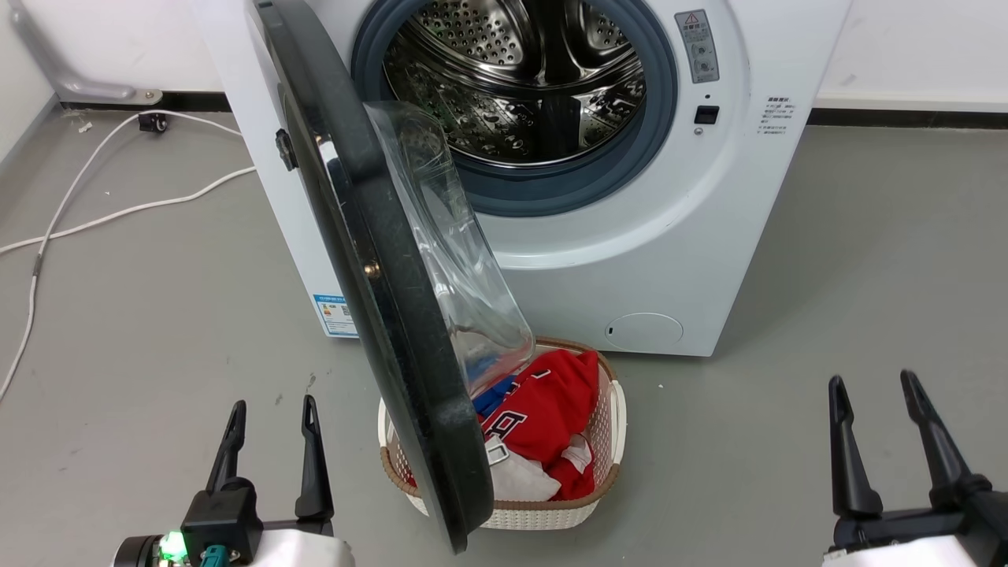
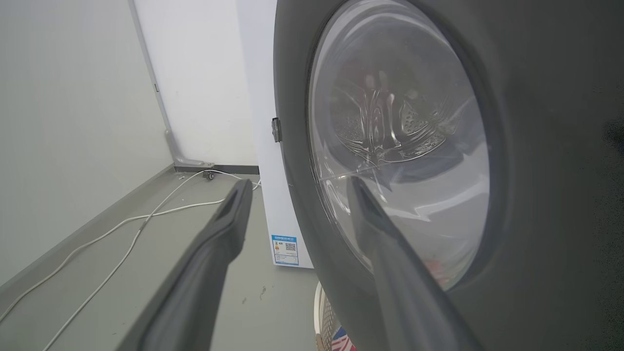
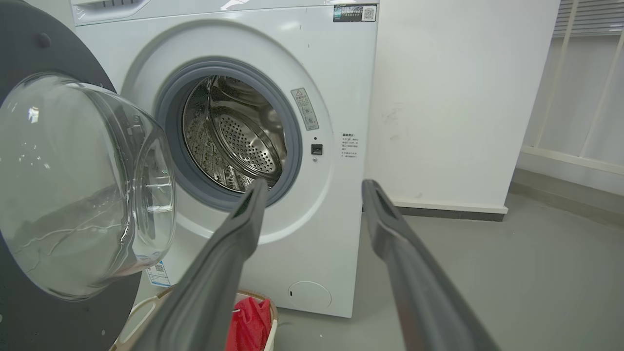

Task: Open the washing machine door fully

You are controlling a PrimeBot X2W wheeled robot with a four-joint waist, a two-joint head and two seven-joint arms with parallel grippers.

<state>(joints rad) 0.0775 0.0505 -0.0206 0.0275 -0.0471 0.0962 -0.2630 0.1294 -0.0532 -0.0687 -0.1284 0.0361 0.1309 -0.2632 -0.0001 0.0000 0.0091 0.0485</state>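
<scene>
The white washing machine (image 1: 630,252) stands ahead with its steel drum exposed. Its door (image 1: 370,291), a black disc with a bulging clear glass bowl, swings out roughly at a right angle on a left-side hinge, edge-on toward me. My left gripper (image 1: 272,413) is open low on the left, apart from the door's outer face. In the left wrist view that gripper (image 2: 297,187) points at the door (image 2: 536,146) close by. My right gripper (image 1: 874,390) is open at the lower right, holding nothing. The right wrist view shows the right gripper (image 3: 312,187) facing the machine (image 3: 336,73) and the door (image 3: 29,48).
A white laundry basket (image 1: 610,441) with red and white clothes sits on the floor under the door's lower edge. White cables (image 1: 79,220) trail over the grey floor at the left. A white wall runs behind, and a railing (image 3: 585,97) stands at the right.
</scene>
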